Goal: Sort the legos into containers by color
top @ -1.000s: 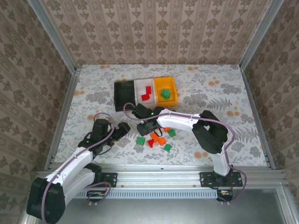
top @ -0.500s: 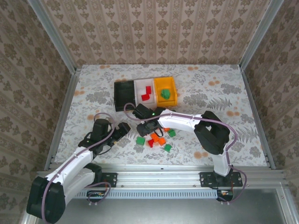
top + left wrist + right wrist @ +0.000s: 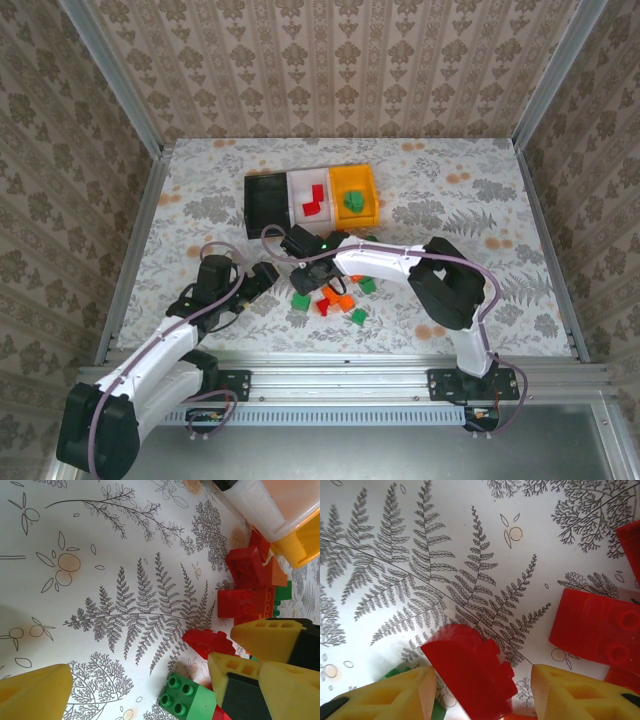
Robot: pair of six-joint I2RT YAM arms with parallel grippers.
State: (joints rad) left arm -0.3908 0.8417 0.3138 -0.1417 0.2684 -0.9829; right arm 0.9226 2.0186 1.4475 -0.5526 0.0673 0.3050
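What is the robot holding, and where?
Nothing yet. The right hand is open around a red lego without squeezing it; the left hand is open and empty.

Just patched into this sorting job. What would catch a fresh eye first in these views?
The right gripper sits low over the loose pile of bricks at the table's front middle, with a red brick between its open fingers. Beyond it, the white bin holds red bricks and the orange-yellow bin holds green ones. The left gripper hovers open just left of the pile.
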